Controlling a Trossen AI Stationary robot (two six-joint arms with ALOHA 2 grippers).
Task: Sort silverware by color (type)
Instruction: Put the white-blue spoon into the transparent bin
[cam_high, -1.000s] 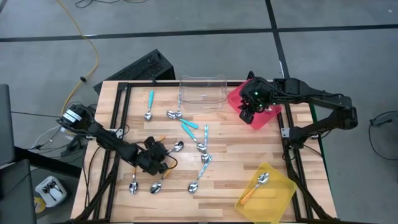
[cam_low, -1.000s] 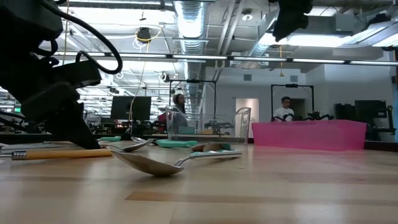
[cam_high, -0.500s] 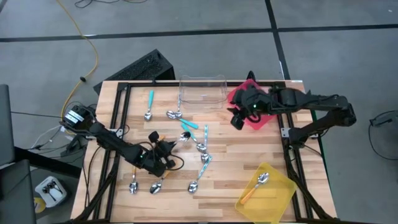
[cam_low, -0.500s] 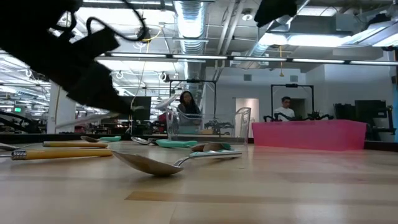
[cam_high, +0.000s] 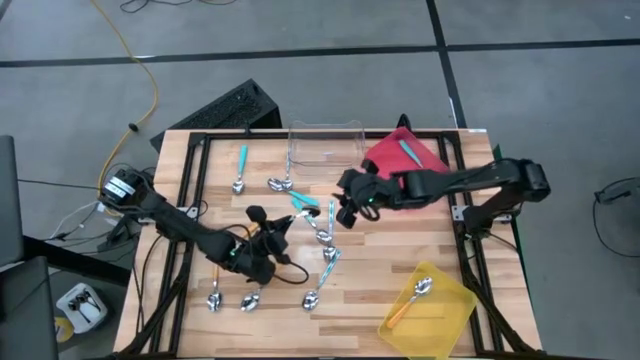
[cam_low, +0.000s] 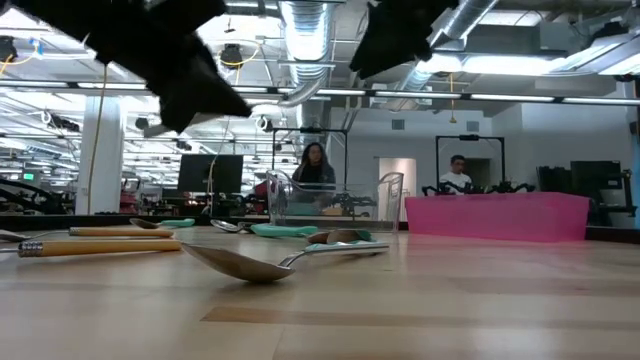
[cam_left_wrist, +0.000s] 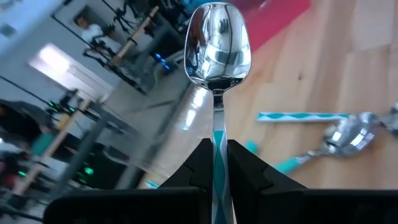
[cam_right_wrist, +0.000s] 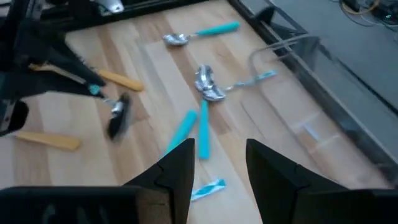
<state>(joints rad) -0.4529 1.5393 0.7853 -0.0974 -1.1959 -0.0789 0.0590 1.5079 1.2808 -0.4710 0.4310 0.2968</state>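
Left gripper (cam_high: 272, 236) sits over the middle-left of the wooden table (cam_high: 400, 250), its two dark fingers (cam_left_wrist: 200, 163) pinched onto the teal-and-white striped handle of a lifted spoon (cam_left_wrist: 217, 62). In the left wrist view the shiny bowl stands up past the fingertips, clear of the table surface.

Right gripper (cam_high: 347, 208) is extended across the table centre, just beside the middle cluster of spoons. Its fingers (cam_right_wrist: 182, 165) are spread, with nothing between them.

Silverware positions, high view:
- One teal-handled spoon (cam_high: 241, 167) lies alone near the far left of the table.
- A pair of spoons (cam_high: 280, 183) lies in front of the clear tray (cam_high: 326, 147), bowls close together.
- A teal handle (cam_high: 304, 200) lies just beside the right gripper, and a striped spoon (cam_high: 327, 222) lies next to it.
- Another striped spoon (cam_high: 322, 277) lies nearer the front edge.
- Two spoons (cam_high: 232, 299) lie at the front left, below the left arm; their handle colour cannot be made out under the arm.
- An orange-handled spoon (cam_high: 410, 300) lies inside the yellow tray (cam_high: 455, 310) at the front right.
- A teal item (cam_high: 408, 152) lies in the red tray (cam_high: 385, 152) at the far right.

In the low view a spoon (cam_low: 280, 260) rests bowl-down on the table in the foreground. A person (cam_low: 315, 165) is visible in the room beyond the table.
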